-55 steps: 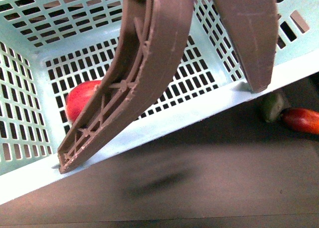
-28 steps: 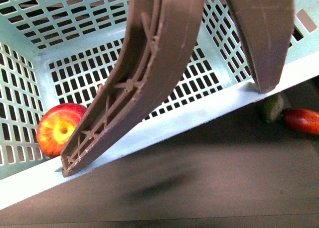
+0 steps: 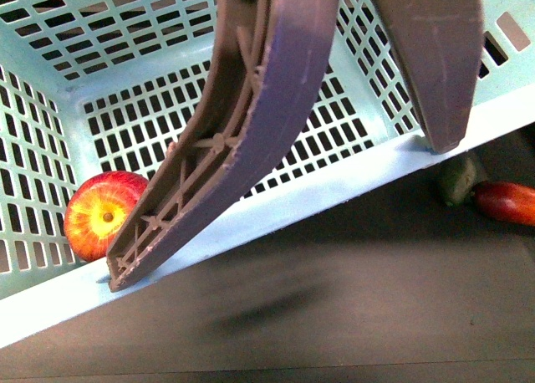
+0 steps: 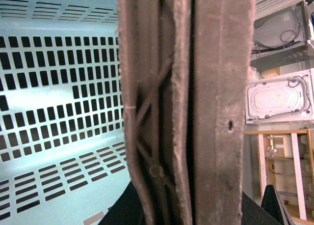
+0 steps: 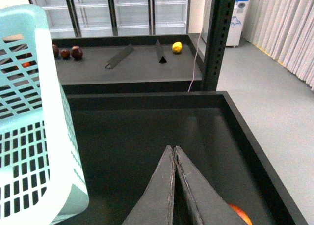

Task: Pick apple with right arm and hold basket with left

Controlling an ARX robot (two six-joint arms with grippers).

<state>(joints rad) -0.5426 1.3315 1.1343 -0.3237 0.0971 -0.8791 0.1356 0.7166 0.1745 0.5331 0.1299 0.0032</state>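
Dark surface (image 3: 376, 316): apple (image 3: 99, 216) sits inside tilted basket (image 3: 334, 191); left gripper (image 4: 186, 193) clamps its handles (image 3: 251, 124); right gripper (image 5: 174, 149) closed, empty.

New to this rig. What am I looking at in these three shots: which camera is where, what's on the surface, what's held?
It is a robot with two arms, each ending in a gripper. The front view comes from a camera on its body; the other two from cameras on the wrists. In the front view a turquoise basket is tilted over a dark surface, brown handles raised, with the apple inside. Beside the basket lie a dark-red fruit and a small green fruit. The left gripper appears clamped on the handles, which fill its wrist view. The right gripper is shut and empty.
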